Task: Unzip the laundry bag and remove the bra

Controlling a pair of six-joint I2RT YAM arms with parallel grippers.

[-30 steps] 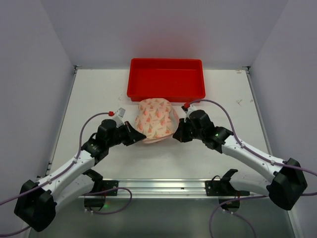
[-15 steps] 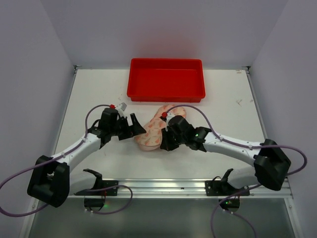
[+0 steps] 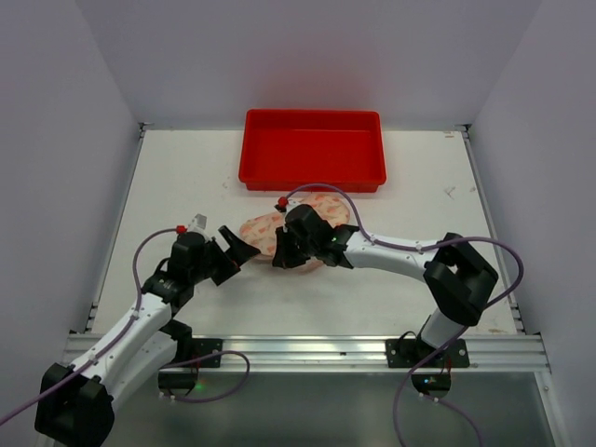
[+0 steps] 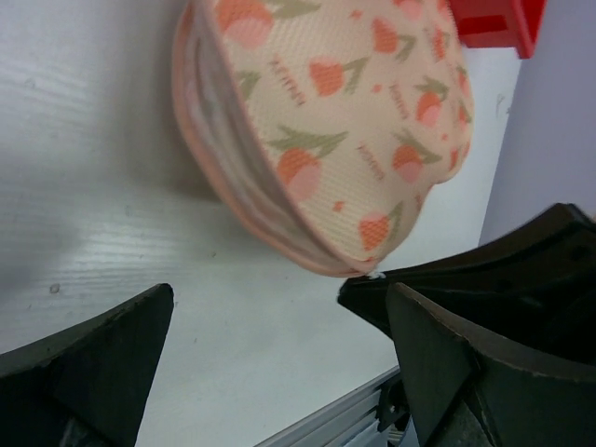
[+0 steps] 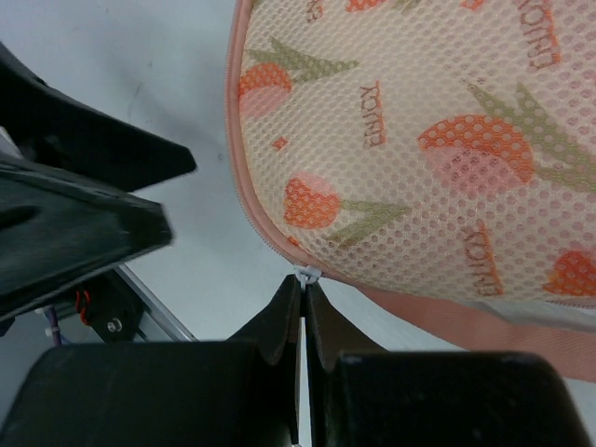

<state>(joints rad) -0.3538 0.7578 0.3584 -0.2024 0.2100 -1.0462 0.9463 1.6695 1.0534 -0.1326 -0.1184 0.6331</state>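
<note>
The right arm folds at a raised elbow near the right edge of the table (image 3: 186, 177). Its forearm runs left to the middle, where the wrist sits over the near side of the bag (image 3: 321, 207). The right gripper (image 5: 304, 293) points at the bag's rim, with its fingers pinched together on the small silver zip pull (image 5: 304, 274).

The left arm reaches from the near left corner diagonally toward the middle. The left gripper (image 3: 237, 246) points right and away, at the bag's left end. Its fingers (image 4: 102, 363) are spread wide with nothing between them, and the wrist view shows bare table between them and the bag.

The bag lies at the middle of the table, just in front of the tray (image 3: 312, 179), which stands at the middle of the far edge. The bag's long axis runs mostly left to right, with the left end a little nearer than the right end. The right wrist hides much of its middle from above. The printed face is up and the pink zip rim runs around its edge. In the left wrist view, pale layers show between the pink edges along one side. Whether the zip is parted there cannot be told.
</note>
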